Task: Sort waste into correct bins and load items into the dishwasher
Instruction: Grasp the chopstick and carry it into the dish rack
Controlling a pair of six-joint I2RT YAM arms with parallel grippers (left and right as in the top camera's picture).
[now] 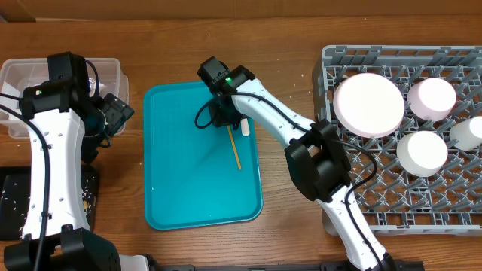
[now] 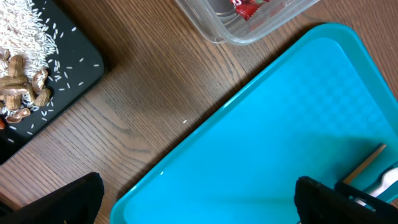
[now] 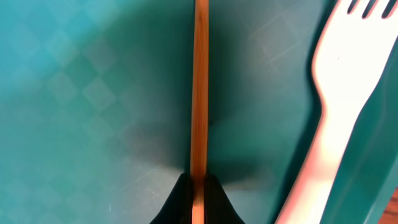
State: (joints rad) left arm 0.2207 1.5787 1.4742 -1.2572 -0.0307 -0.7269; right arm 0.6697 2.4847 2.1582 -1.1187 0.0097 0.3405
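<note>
My right gripper [image 1: 226,114] [image 3: 199,202] is down on the teal serving tray [image 1: 188,188] and shut on a thin wooden stick [image 1: 235,149] [image 3: 200,81]. A white fork [image 1: 245,128] [image 3: 336,93] lies on the tray just beside the stick. My left gripper [image 1: 113,113] [image 2: 199,205] is open and empty over the table just left of the tray. The clear box [image 1: 15,75] [image 2: 249,31] holds a red wrapper [image 2: 249,7]. The black tray [image 1: 15,203] [image 2: 74,68] holds rice [image 2: 25,31] and brown scraps. The grey dish rack [image 1: 399,51] holds the pink plate [image 1: 369,104], two bowls [image 1: 431,98] [image 1: 422,150] and a cup [image 1: 467,132].
The wooden table [image 1: 294,45] shows between the teal tray and the rack. The right arm [image 1: 316,158] reaches across that gap. The left arm [image 1: 53,150] stands over the black tray and the clear box.
</note>
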